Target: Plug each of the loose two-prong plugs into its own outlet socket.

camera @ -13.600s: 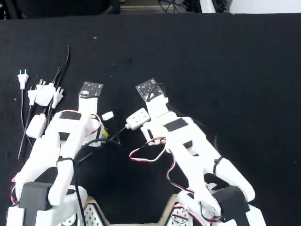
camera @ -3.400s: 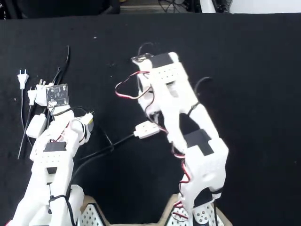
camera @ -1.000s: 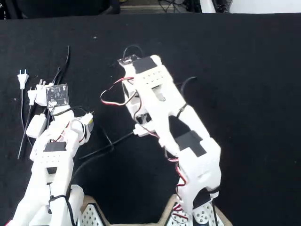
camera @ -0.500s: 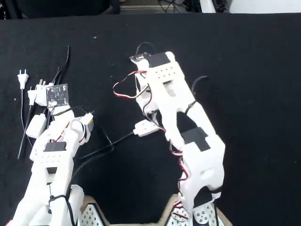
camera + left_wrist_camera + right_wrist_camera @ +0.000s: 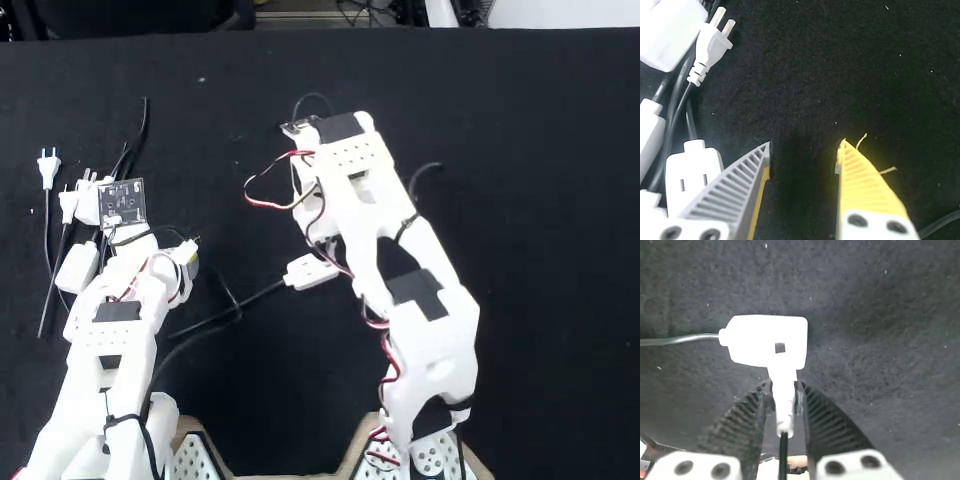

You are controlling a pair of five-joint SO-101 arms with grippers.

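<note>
Right gripper (image 5: 783, 387) angled down over table — clenched on plug (image 5: 783, 410) at socket (image 5: 765, 340), left gripper (image 5: 805, 145) half open

You're looking at a black tabletop (image 5: 540, 150). At its far left lies a tangle of white plugs (image 5: 90, 200) and black cords (image 5: 138, 130), with a lone plug (image 5: 47, 165) just beside it. Near the middle lies a white outlet socket (image 5: 310, 272), its cord (image 5: 225, 313) trailing toward the arm bases.

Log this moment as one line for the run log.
left jaws open over black cloth beside loose plug and free socket | right jaws shut on held plug, at corded socket
</note>
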